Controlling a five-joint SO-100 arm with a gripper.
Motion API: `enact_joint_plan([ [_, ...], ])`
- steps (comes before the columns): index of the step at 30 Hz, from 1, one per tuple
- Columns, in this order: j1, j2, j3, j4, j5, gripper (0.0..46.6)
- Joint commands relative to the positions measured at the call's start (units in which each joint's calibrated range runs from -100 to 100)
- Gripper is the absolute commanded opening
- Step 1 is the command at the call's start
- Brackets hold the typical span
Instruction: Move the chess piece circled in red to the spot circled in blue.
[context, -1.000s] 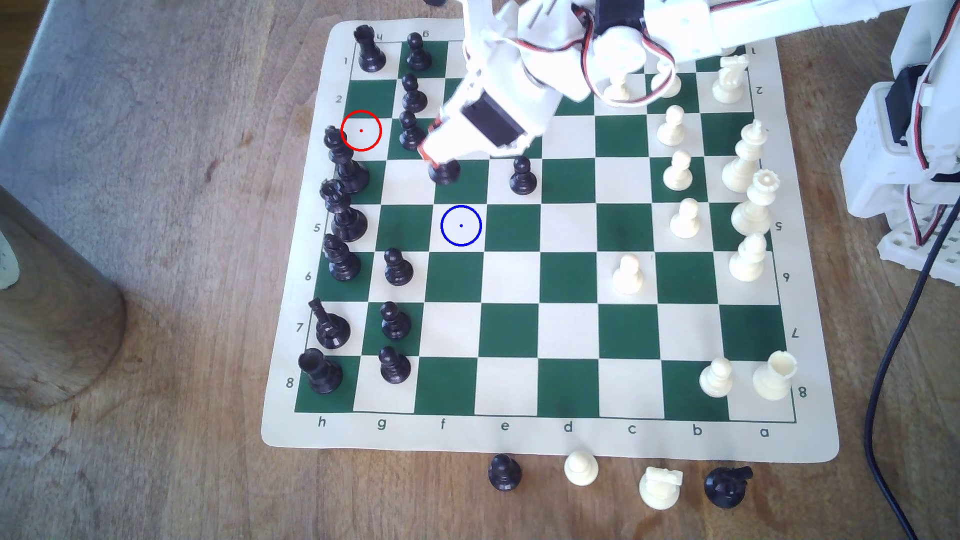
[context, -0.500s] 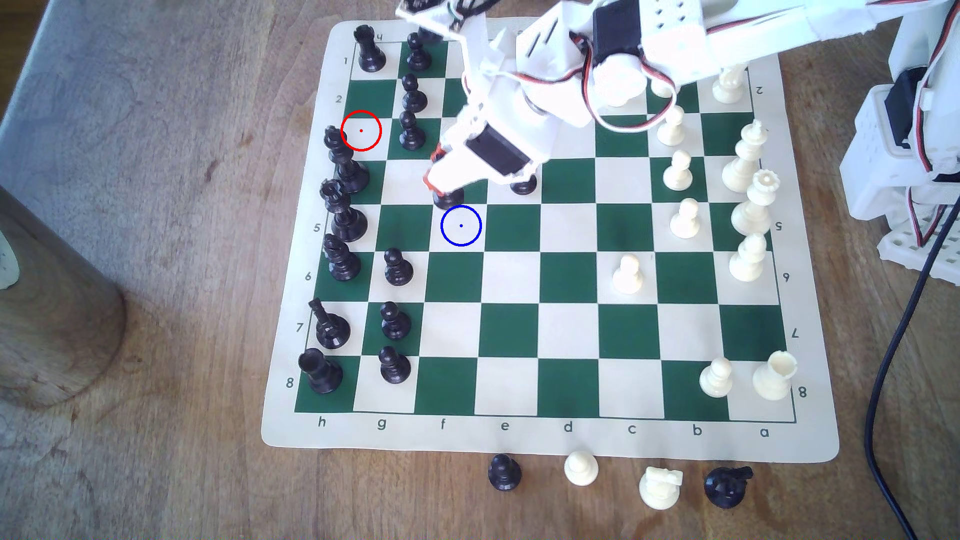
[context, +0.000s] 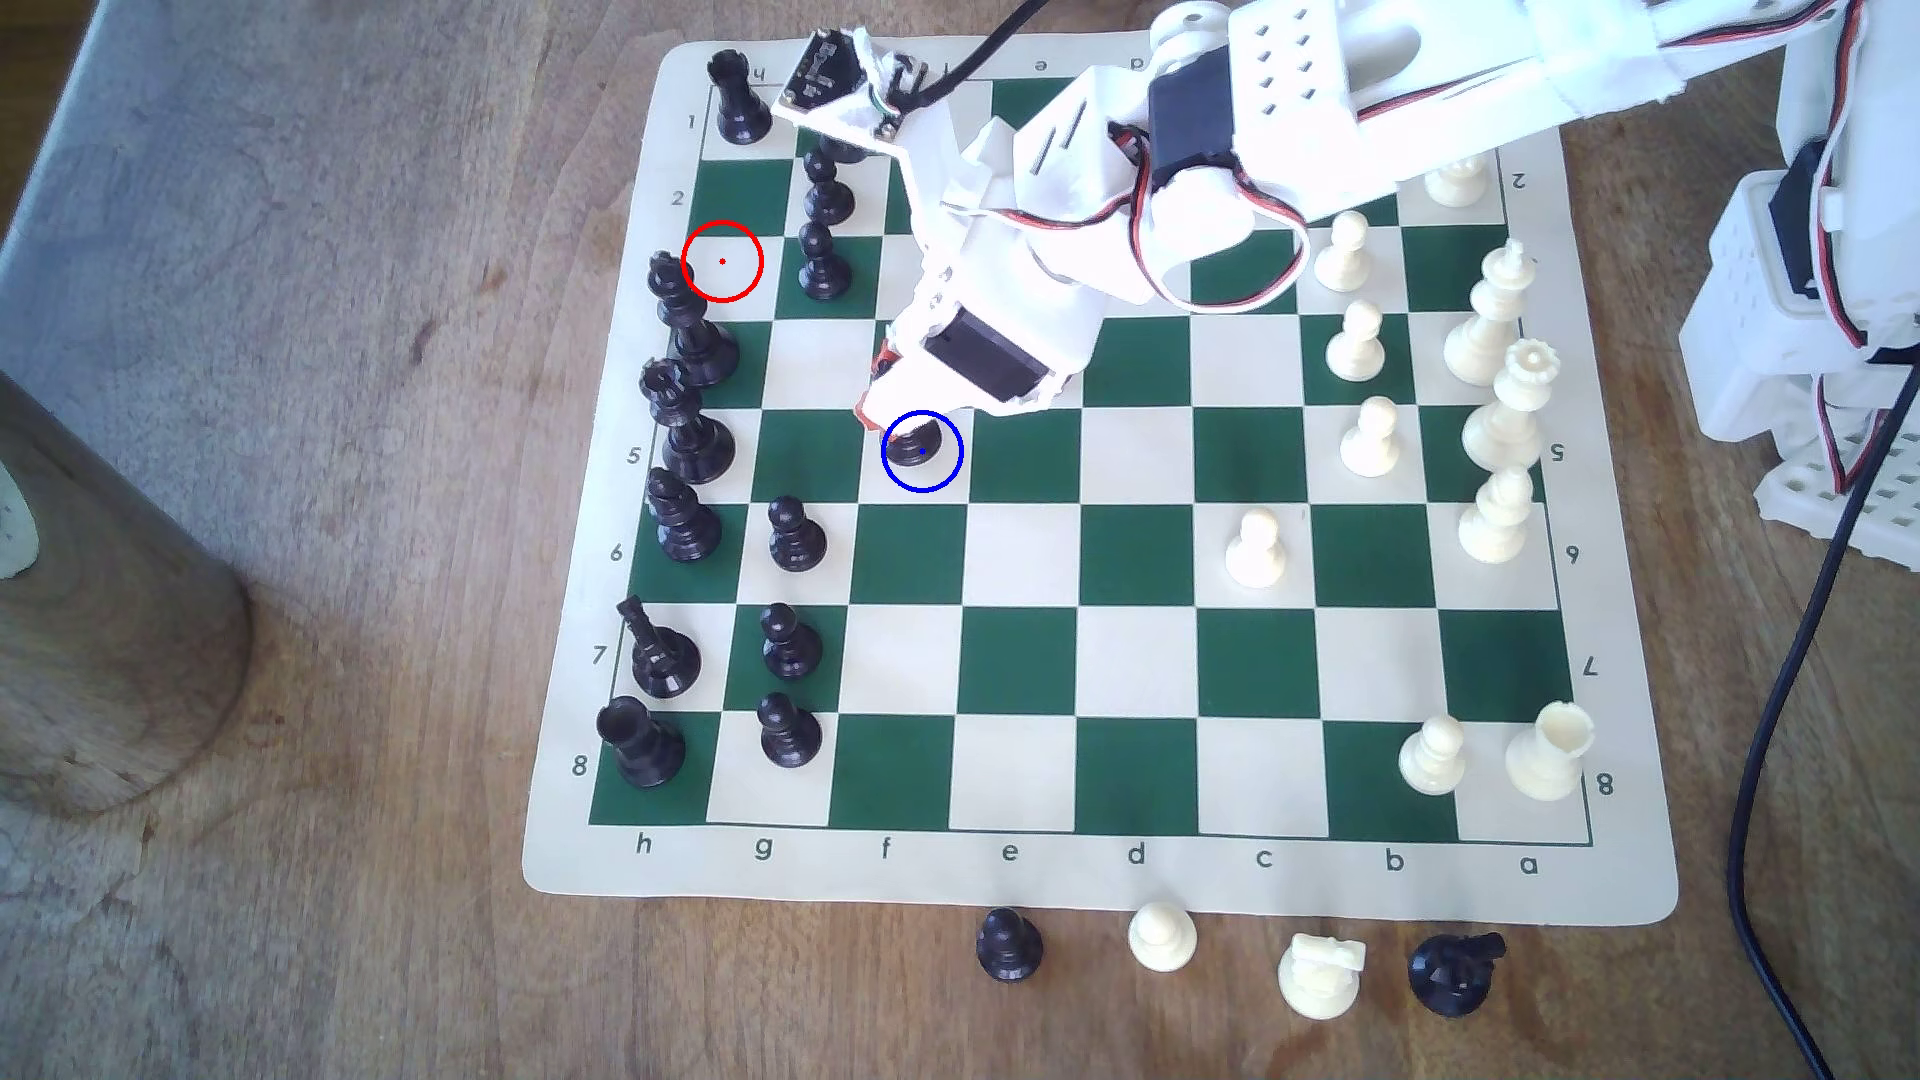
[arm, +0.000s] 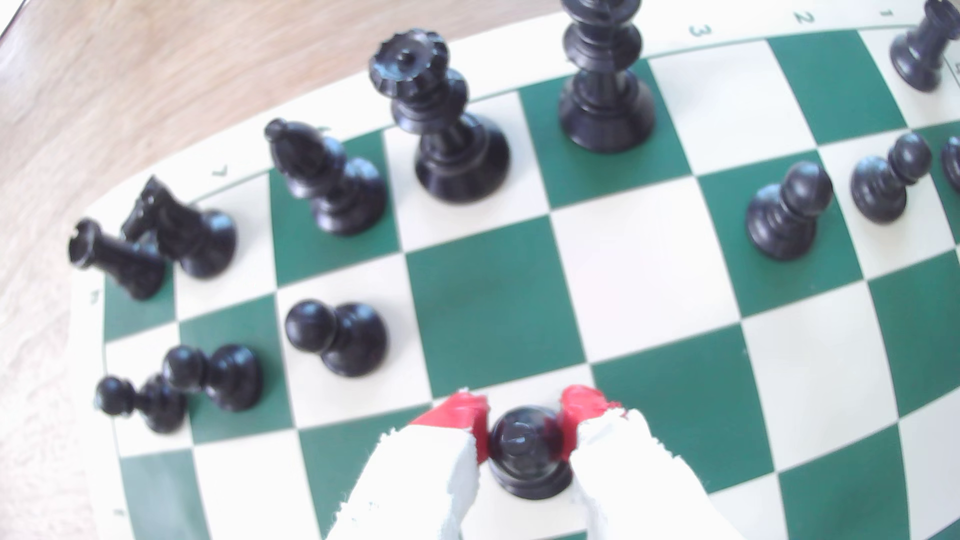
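The black bishop (context: 921, 450) sits inside the thin blue ring (context: 885, 467) on a cream square, and only its round base shows under my gripper (context: 902, 428) in the exterior view. In the wrist view the bishop's rounded top (arm: 525, 445) is pinched between my two red-tipped fingers (arm: 462, 415), so the gripper (arm: 525, 421) is shut on it. Its base is on or just above the square; I cannot tell which. The red ring (context: 722, 261) encloses a bare cream square at the exterior view's upper left.
Tall black pieces (context: 691, 441) line the board's edge at the exterior view's left, with black pawns (context: 796, 535) beside them. White pieces (context: 1369, 436) stand at the right. Several captured pieces (context: 1162, 935) lie off the board's near edge. A black cable (context: 1766, 748) runs down the right.
My gripper has carried the bishop down the exterior view, from the green square above onto the blue-ringed cream square. The arm has swung along with it.
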Motion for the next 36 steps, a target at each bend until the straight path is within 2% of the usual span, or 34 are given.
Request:
enact_joint_plan([
  [1,-0.16,-1.19,-5.15,-1.08,0.05,0.3],
  [7,0.31,-1.02,-5.15,-0.83,0.10,0.5],
  [10,0.07,-0.51,-5.15,-0.83,-0.10,3.6],
  [15,-0.08,-0.34,-4.97,-0.83,-0.10,4.3],
  [18,0.15,-0.42,-4.60,-0.75,-0.29,10.8],
  [26,0.39,-0.93,-4.06,-0.01,-0.54,18.1],
  [36,0.85,-4.67,-0.89,2.04,-0.15,20.3],
])
